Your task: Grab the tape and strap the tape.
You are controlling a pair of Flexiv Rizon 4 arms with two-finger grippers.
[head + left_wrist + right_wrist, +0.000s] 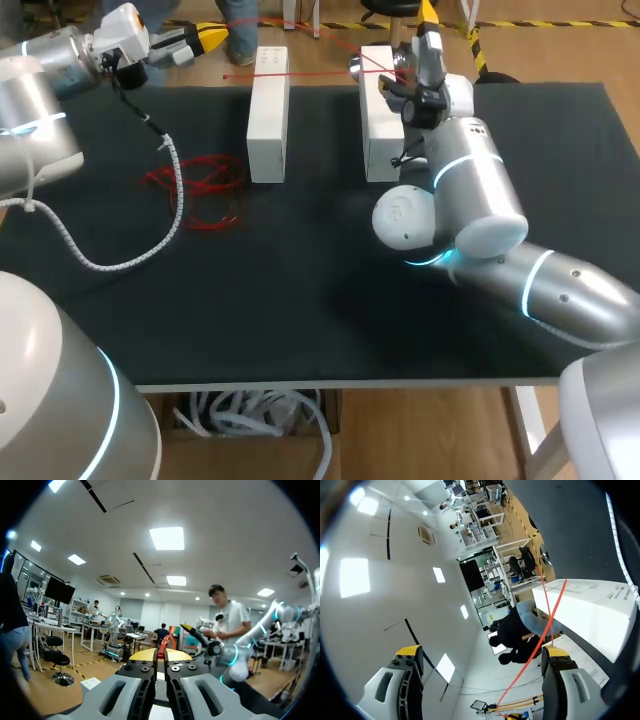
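Hovering over white box (378, 140), right pincer (481, 652) splayed; left pincer (160, 655) seemingly pinching tape (325, 71).

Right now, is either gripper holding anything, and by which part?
The left gripper pinches the tape between its fingertips. Which part cannot be told. The right gripper holds nothing.

two white boxes (268, 115) on black table (300, 300), red tape (300, 73) strung over both, red tangle (200, 185) left of them
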